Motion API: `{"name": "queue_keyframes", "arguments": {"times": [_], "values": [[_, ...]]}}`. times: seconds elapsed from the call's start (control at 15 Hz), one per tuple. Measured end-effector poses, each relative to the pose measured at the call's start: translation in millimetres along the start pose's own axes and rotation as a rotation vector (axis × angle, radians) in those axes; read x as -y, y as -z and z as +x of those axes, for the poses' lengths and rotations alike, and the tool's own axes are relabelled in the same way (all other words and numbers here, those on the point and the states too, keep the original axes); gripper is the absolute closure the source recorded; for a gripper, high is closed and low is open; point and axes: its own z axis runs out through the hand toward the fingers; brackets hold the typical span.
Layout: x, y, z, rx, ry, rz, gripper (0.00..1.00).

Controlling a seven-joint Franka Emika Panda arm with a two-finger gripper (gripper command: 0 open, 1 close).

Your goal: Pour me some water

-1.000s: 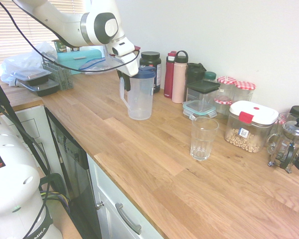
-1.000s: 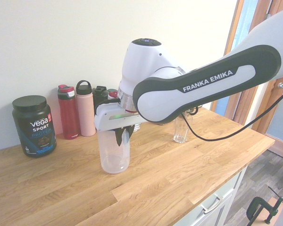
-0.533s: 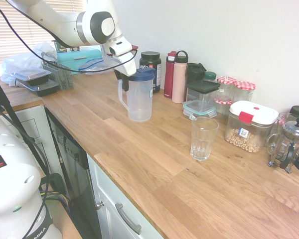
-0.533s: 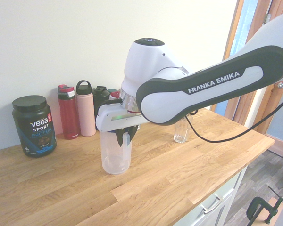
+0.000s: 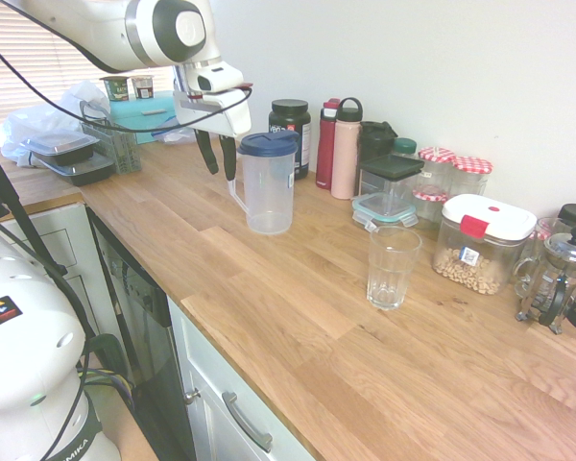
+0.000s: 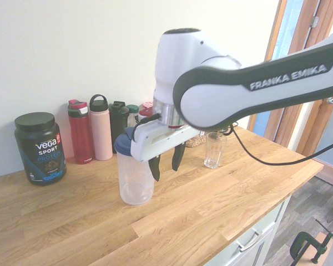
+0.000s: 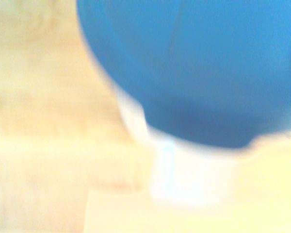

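Pitcher: clear plastic jug, dark blue lid, handle on the side facing the claw, looked empty or near empty. Stood upright on the wooden countertop, well in from the front edge, a little forward of the bottle row at the back wall. In the wrist view the blue lid filled the upper right of the frame, badly blurred, with the pale handle below it.

Drinking glass: clear, ribbed, upright, empty as far as I could tell, standing apart from the pitcher further along the counter, in front of the lidded containers.

Claw pointed straight down, fingers spread apart with nothing between them. It hung just beside the pitcher on the handle side, fingertips level with the upper part of the jug, not touching it in either exterior view. From the second exterior view the claw sat in front of the jug, one dark finger overlapping its edge.

Behind the pitcher: black protein tub, red bottle, pink bottle.
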Motion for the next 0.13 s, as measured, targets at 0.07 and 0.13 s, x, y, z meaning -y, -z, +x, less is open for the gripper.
{"name": "queue_keyframes", "arguments": {"times": [0.07, 0.13], "values": [[-17.9, 12.3, 3.9, 0.023, 0.047, -0.021, 0.00], [-37.6, 21.8, 11.1, 0.038, 0.066, -0.043, 0.00]]}}
